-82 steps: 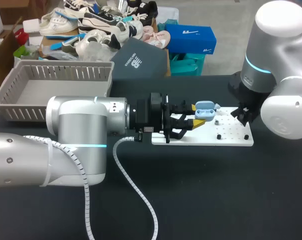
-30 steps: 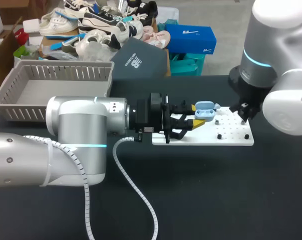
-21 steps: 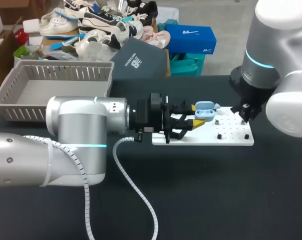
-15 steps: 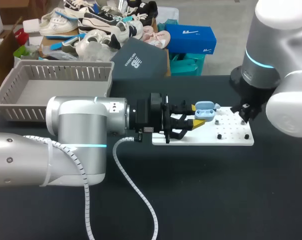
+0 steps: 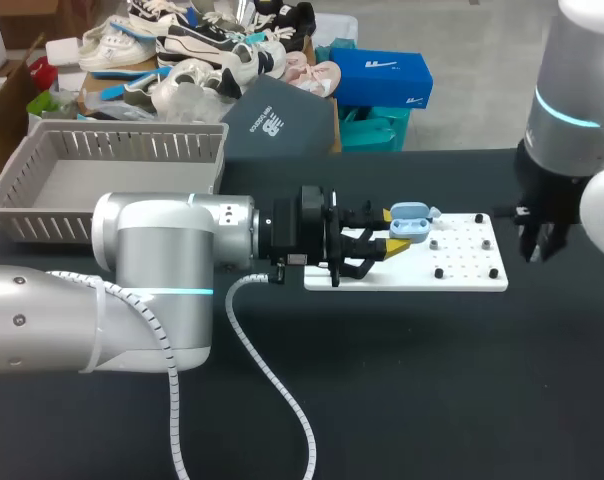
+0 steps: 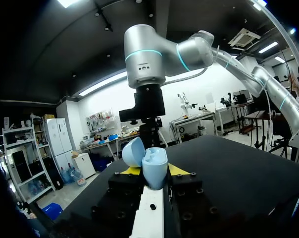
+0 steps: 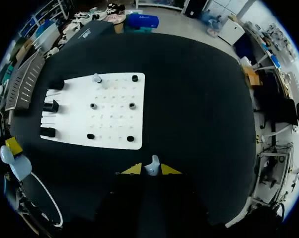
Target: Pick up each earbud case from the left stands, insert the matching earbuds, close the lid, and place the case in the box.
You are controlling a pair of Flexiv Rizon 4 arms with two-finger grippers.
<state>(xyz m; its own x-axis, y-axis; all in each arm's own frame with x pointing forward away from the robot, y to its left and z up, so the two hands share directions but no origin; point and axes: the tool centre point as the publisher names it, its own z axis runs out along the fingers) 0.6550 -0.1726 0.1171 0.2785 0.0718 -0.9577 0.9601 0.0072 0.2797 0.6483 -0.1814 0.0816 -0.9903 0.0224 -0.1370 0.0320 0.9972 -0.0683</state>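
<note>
Blue earbud case (image 6: pixel 154 161) sits open, clamped in the left tool (image 6: pixel 152 171) over the white board (image 5: pixel 462 272); the right tool (image 7: pixel 151 170) has withdrawn from the board pinching an earbud (image 7: pixel 152 162), likely for insertion.

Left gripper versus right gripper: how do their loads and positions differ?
The left gripper holds the open blue case, the right gripper a small pale earbud. The left gripper sits at the white board's end; the right gripper is off it, above the black table. Both grip something.
</note>
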